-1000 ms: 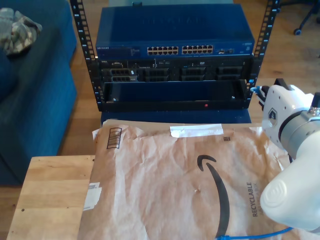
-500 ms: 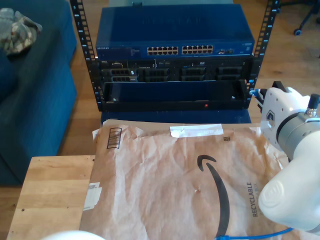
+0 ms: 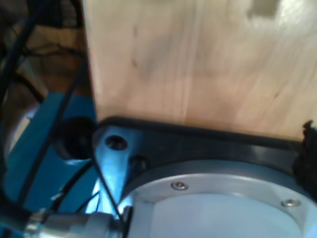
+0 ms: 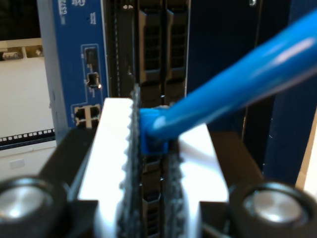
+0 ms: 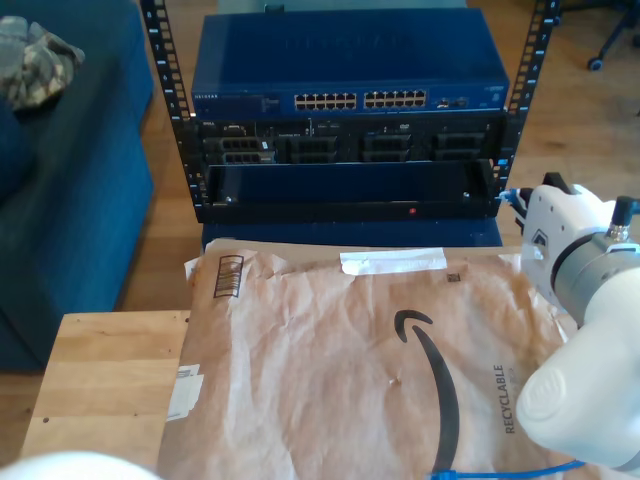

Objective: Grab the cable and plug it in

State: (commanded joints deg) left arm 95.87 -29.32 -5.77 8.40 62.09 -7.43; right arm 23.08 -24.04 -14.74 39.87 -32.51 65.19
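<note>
1. My second gripper [image 4: 151,148] is pinched tight on the cable [image 4: 233,84]: the toothed pads [image 4: 130,163] squeeze the bright blue boot at the plug end, and the cord runs up and away from the jaws.
2. Grab done, I reckon. The plug itself is hidden between the pads, so I can't say how it is turned.
3. Past the jaws, the second wrist view looks straight at the rack front, with a blue switch panel [image 4: 81,64] carrying a small cluster of ports off to one side. Nothing is seated yet.
4. In the exterior view the second arm [image 5: 575,245] sits at the exterior view's right, by the rack's [image 5: 345,195] right-hand post, a flash of blue at its tip. The long row of ports [image 5: 360,100] on the switch lies well apart from it, up and toward the exterior view's left.
5. The cable's slack [image 5: 510,470] trails across the bottom of the brown paper mailer [image 5: 360,370].
6. My first gripper: it is spread wide. Its camera looks over a metal flange [image 3: 223,193] at a wooden board [image 3: 198,64].
7. Left to do, by my judgement: line up with a port and push home.
</note>
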